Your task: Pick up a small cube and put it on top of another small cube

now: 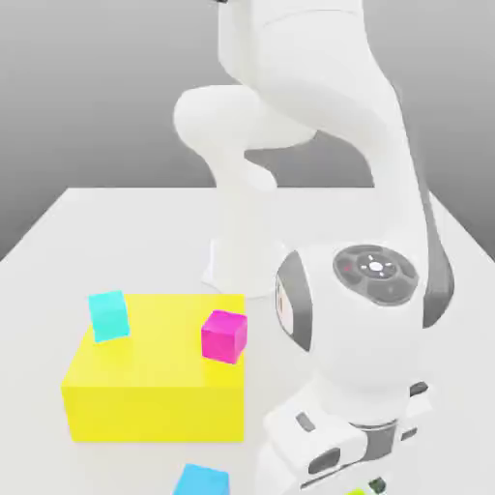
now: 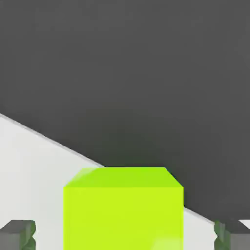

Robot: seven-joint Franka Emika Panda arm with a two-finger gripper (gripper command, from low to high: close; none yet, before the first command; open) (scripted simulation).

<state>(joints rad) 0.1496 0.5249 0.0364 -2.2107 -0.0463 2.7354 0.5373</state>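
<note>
Two cubes (image 1: 108, 315) (image 1: 224, 335) sit on the block (image 1: 155, 387)

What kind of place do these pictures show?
Most likely a simulated tabletop test scene, not a real room: a plain white table against a blank grey backdrop, flat-coloured blocks such as the big yellow block, and a white robot arm.

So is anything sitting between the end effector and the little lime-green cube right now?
Nothing visible does. In the hand view the lime-green cube sits directly between the two fingertips, with bare white table on either side. The big yellow block, with a cyan cube and a magenta cube on it, lies off toward the exterior view's left.
</note>
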